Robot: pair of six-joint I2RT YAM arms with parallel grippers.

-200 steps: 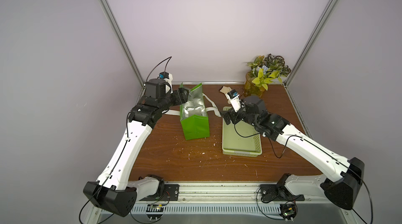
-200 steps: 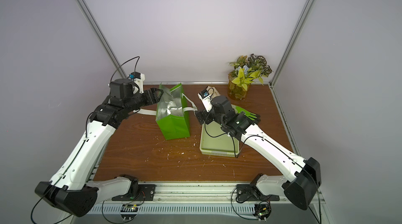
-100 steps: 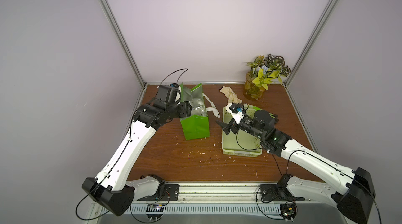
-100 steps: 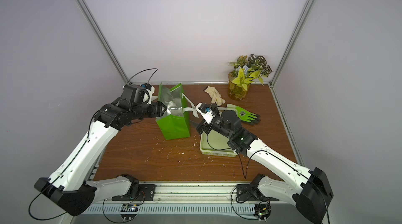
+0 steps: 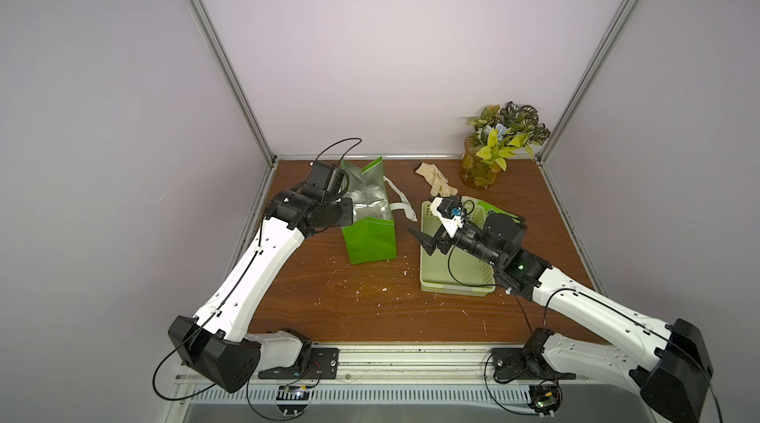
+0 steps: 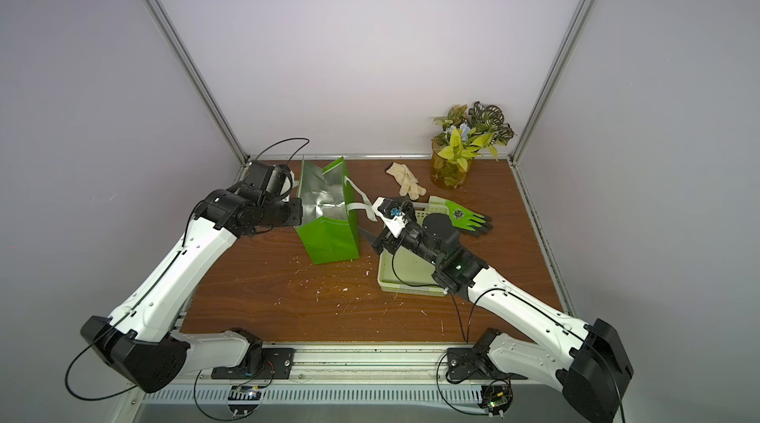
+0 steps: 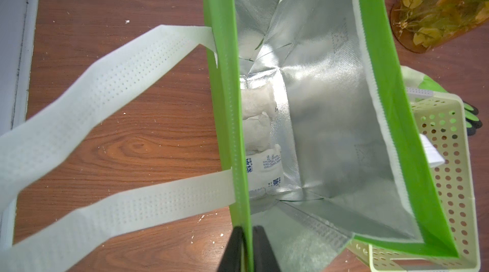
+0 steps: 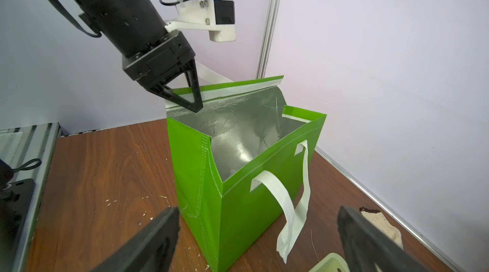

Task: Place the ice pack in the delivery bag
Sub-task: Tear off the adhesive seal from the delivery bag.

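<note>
The green delivery bag [image 5: 372, 242] [image 6: 331, 238] stands open on the table, foil lining showing. In the left wrist view the ice pack [image 7: 264, 172], a white pouch with blue print, lies on the bag's bottom beside two plain white pouches [image 7: 258, 101]. My left gripper [image 7: 247, 231] [image 8: 194, 105] is shut on the bag's [image 7: 225, 98] left rim, one finger inside and one outside. To the right of the bag [image 8: 238, 212], my right gripper [image 5: 421, 240] [image 8: 258, 212] is open and empty, pointing at its side over the basket's left end.
A pale green perforated basket [image 5: 452, 281] [image 6: 405, 283] lies right of the bag under my right wrist. A green glove [image 6: 466, 217], a beige glove [image 5: 434, 180] and a plant jar [image 5: 481, 172] sit at the back right. White crumbs dot the wood.
My left gripper came down onto the bag's left rim and shut on it. My right gripper shifted a little beside the bag at about the same height, still open.
</note>
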